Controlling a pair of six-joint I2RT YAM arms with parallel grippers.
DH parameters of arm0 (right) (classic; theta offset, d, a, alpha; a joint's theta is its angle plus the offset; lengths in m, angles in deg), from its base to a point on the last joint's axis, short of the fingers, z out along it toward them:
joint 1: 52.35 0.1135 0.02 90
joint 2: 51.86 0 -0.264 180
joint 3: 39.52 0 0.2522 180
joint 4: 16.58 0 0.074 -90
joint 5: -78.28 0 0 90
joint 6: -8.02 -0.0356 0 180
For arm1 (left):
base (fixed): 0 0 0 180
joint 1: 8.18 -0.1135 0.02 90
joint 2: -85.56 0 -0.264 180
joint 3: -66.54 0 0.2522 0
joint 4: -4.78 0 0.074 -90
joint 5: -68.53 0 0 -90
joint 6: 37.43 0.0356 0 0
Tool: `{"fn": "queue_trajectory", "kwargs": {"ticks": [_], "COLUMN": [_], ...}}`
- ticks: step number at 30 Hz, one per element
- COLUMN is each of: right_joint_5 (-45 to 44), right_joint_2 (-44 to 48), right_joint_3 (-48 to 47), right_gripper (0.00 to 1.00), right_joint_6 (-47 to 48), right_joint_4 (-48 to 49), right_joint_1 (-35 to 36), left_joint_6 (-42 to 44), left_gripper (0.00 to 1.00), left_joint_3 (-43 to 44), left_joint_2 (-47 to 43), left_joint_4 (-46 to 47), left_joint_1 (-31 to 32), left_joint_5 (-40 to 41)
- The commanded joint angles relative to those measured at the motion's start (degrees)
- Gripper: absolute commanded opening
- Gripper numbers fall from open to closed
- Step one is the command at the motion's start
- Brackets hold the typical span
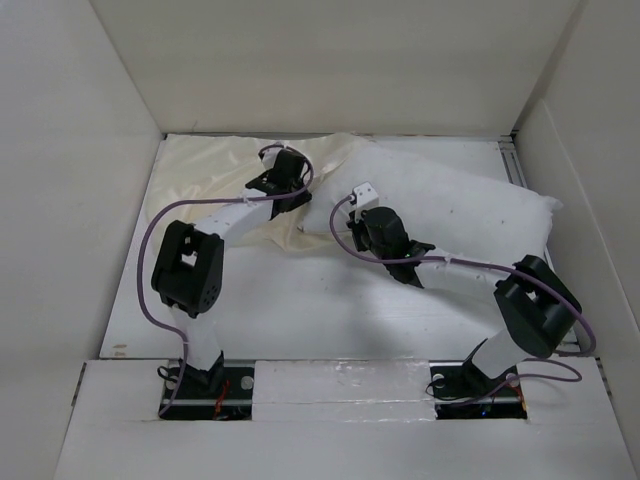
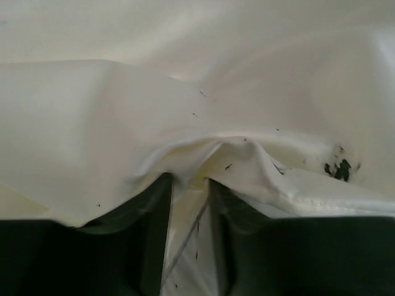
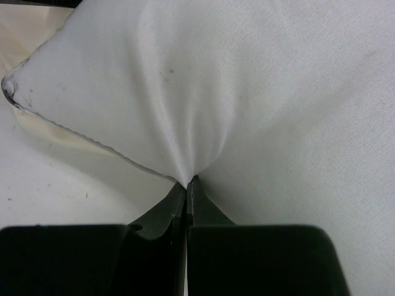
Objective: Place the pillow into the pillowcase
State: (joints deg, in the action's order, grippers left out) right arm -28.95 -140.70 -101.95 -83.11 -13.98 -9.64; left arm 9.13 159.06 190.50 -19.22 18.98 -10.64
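Note:
The white pillow point(image 1: 450, 205) lies across the back right of the table, its left end at the mouth of the cream pillowcase point(image 1: 205, 165), which lies at the back left. My left gripper point(image 1: 283, 172) is closing on a fold of the pillowcase point(image 2: 111, 123) at its open edge; cloth fills the gap between the fingers point(image 2: 154, 246). A dark mark point(image 2: 338, 168) shows on the cloth. My right gripper point(image 1: 362, 200) is shut on a pinch of the pillow point(image 3: 247, 92) near its front edge. The pillow's pointed corner point(image 3: 12, 86) lies over cream fabric point(image 3: 37, 126).
White walls enclose the table on the left, back and right. A metal rail point(image 1: 515, 160) runs along the back right edge. A bare strip of table point(image 1: 330, 300) lies between the fabric and the arm bases.

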Motion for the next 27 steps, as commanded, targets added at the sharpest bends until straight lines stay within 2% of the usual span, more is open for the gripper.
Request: {"fn": "queue_trajectory", "kwargs": {"ticks": [1,2,5,7,8,9,10,13,16,19,22,25,27], "right_joint_5": [0.9,0.9,2.0,1.2,0.5,-0.2,-1.0,-2.6,-3.3,0.9,1.5,-2.8,-8.6], "right_joint_2": [2.6,2.6,2.6,3.7,4.4,5.2,6.0,9.6,12.5,13.2,8.9,3.3,0.3], "right_joint_3": [-0.3,-0.9,-2.3,-3.4,-4.1,-4.2,-4.2,-4.2,-4.2,-4.2,-5.0,-6.9,-8.4], "right_gripper": [0.0,0.0,0.0,0.13,0.26,0.71,0.83,1.0,1.0,1.0,1.0,1.0,1.0], "right_joint_6": [-0.6,-0.6,0.0,0.0,0.7,0.7,0.7,1.5,2.4,6.5,8.8,10.3,11.5], "right_joint_4": [1.1,0.3,-2.2,-3.7,-4.8,-4.8,-4.8,-6.0,-6.0,-4.8,-4.2,-3.4,-2.0], "right_joint_1": [-0.4,-0.4,0.3,1.8,2.5,4.0,4.8,7.6,10.4,10.4,10.4,11.5,12.2], "left_joint_6": [-1.0,-1.0,-0.5,0.0,0.9,1.9,2.5,4.1,6.0,6.7,7.3,7.9,7.9], "left_gripper": [0.19,0.05,0.0,0.0,0.0,0.0,0.0,0.0,0.0,0.0,0.0,0.0,0.0], "left_joint_3": [1.7,1.7,1.7,3.2,3.2,3.2,3.2,3.2,3.3,1.3,-0.1,-0.1,-1.4], "left_joint_2": [0.3,0.3,-0.3,-1.8,-2.5,-3.3,-4.8,-6.0,-6.9,-8.9,-10.6,-11.2,-11.9], "left_joint_4": [-1.8,-1.8,-4.7,-7.7,-8.3,-8.3,-8.3,-9.0,-10.5,-9.3,-7.8,-8.4,-8.4], "left_joint_1": [0.0,0.0,0.0,0.0,0.0,0.0,0.0,0.0,0.0,0.0,0.0,0.0,0.0], "left_joint_5": [4.1,4.7,5.5,6.7,7.4,8.0,8.0,8.6,4.9,2.3,0.9,0.3,0.2]}}
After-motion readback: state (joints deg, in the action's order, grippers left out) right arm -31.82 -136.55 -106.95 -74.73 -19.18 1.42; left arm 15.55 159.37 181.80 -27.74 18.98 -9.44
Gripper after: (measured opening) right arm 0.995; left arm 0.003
